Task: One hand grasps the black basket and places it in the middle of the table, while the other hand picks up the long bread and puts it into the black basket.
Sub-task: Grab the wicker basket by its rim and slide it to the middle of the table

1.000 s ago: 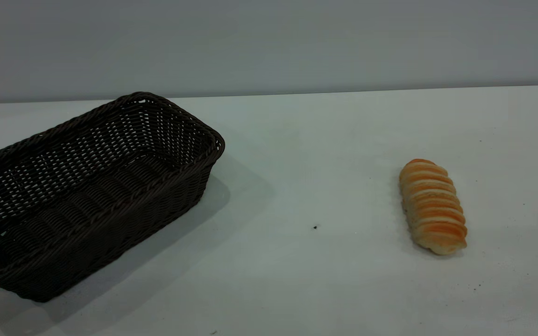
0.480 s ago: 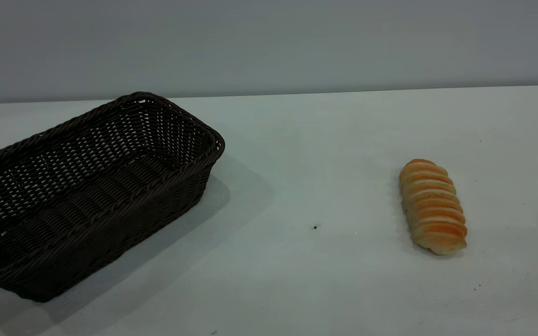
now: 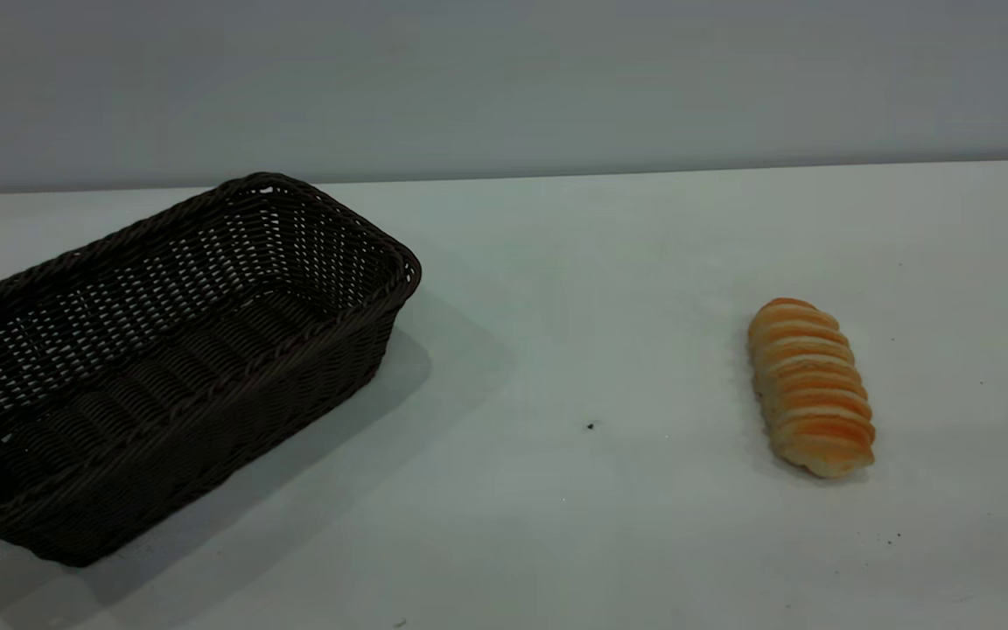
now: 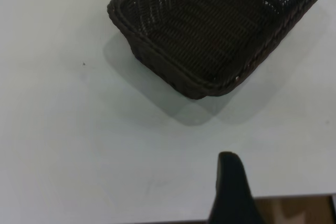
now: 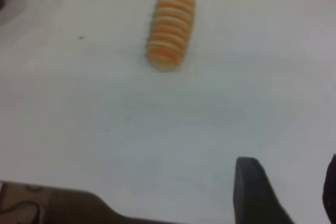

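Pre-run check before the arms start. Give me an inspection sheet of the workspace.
Surface: white table, a few tiny dark specks.
Job's things: black basket empty, at the exterior view's left; long bread flat on the table at the right, apart from the basket.
Clutter: nothing seen.
Hands: left hand short of the basket; right hand open, short of the bread.
Cables: a dark one beyond the table's edge, at the right wrist view's lower left.
Surroundings: plain grey wall.

Black basket (image 3: 173,367) left on table (image 3: 556,280); long bread (image 3: 810,387) well apart, right.
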You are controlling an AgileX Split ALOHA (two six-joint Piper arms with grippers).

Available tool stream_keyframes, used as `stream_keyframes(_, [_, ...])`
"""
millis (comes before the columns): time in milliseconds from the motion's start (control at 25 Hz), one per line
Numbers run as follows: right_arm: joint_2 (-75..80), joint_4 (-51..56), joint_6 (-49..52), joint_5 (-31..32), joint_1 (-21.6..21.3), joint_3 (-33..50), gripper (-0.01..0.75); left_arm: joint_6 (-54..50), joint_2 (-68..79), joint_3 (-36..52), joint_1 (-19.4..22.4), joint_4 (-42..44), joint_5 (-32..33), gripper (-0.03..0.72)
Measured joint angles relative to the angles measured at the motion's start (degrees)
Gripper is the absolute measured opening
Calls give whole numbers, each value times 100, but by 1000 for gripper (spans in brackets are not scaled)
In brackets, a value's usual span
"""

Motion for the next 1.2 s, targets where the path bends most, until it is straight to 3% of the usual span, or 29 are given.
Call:
stream_keyframes(320, [1477, -160, -300, -1058, 348, -85, 314, -870, 2206, -1, 0, 489, -1475, 544])
stream_keyframes(600, [2571, -191, -714, -1959, 348, -85, 449, -1891, 4562, -34, 0, 1483, -2770, 544])
stream_keyframes(840, [2834, 30, -721, -2148, 348, -85, 474, -2919, 6388, -47, 0, 2015, -3285, 544])
stream_keyframes(1200, [2834, 235, -731, -2194, 348, -85, 475, -4108, 8041, -597, 0, 2134, -3294, 544])
